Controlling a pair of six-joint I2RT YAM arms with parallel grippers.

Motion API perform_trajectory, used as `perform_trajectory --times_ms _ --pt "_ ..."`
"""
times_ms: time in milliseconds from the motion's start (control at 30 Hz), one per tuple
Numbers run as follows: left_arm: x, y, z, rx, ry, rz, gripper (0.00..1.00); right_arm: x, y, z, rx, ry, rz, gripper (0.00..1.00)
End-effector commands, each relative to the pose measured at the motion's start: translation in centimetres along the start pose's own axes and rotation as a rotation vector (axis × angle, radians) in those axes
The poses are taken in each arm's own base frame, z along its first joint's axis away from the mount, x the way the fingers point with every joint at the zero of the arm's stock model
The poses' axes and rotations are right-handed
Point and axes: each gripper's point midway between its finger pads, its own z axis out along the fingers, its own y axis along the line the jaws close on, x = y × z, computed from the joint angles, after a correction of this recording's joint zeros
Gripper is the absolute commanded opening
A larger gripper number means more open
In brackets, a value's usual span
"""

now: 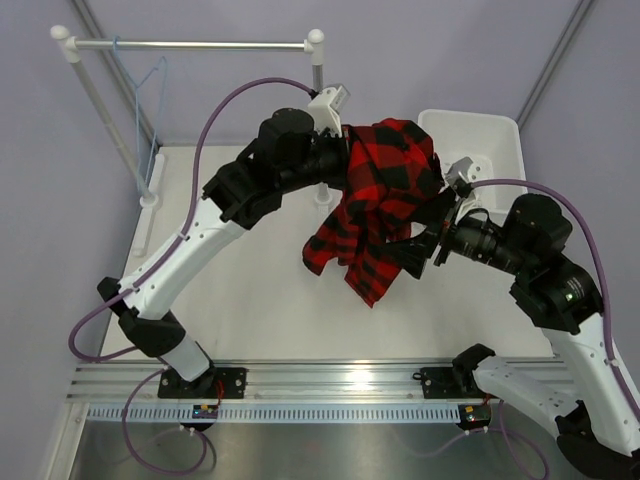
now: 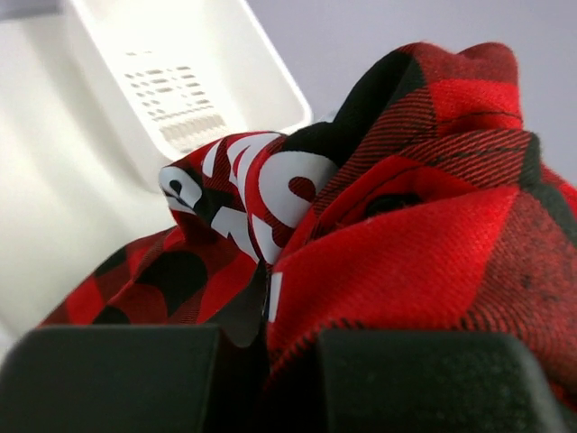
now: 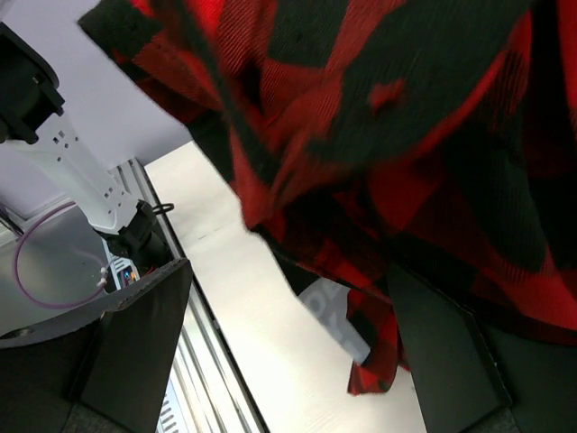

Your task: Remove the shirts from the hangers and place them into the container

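The red-and-black check shirt (image 1: pixel 385 190) hangs in a bunch above the table's right half, off the hanger. My left gripper (image 1: pixel 345 150) is shut on its upper cloth; in the left wrist view the black fingers (image 2: pixel 117 379) pinch the fabric (image 2: pixel 424 262) beside a white printed label (image 2: pixel 270 194). My right gripper (image 1: pixel 420 248) stands wide open under the shirt's right side, with cloth (image 3: pixel 379 135) draped over its right finger (image 3: pixel 451 361). The white container (image 1: pixel 490 135) sits at the far right, just behind the shirt, its slotted wall (image 2: pixel 180 99) facing me. The light-blue hanger (image 1: pixel 140 85) hangs bare on the rack.
A white-and-silver clothes rack (image 1: pixel 190 45) stands along the far left, with a second post (image 1: pixel 318 70) behind my left arm. The mounting rail (image 1: pixel 320 380) runs along the near edge. Purple cables loop from both arms.
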Motion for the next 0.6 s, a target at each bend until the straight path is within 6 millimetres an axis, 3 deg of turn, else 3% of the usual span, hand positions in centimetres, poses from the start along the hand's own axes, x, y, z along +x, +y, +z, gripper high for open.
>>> perform_trajectory --times_ms 0,133,267,467,567 --pt "-1.6 -5.6 -1.5 0.274 -0.043 -0.071 0.0 -1.5 0.1 0.9 -0.031 -0.037 -0.043 0.99" --pt "0.1 -6.6 -1.1 0.364 0.012 -0.121 0.0 -1.9 -0.4 1.4 -0.022 -0.057 -0.069 0.99" --pt "0.7 -7.8 -1.7 0.436 0.025 -0.146 0.0 -2.0 -2.5 1.4 0.096 -0.038 -0.071 1.0" --pt "-0.5 -7.5 -3.5 0.39 -0.032 -0.139 0.0 -2.8 -5.0 -0.2 0.278 -0.07 -0.059 0.99" --pt "-1.9 -8.5 -4.1 0.433 -0.08 -0.165 0.0 -2.1 -5.5 0.3 0.285 -0.034 -0.05 1.0"
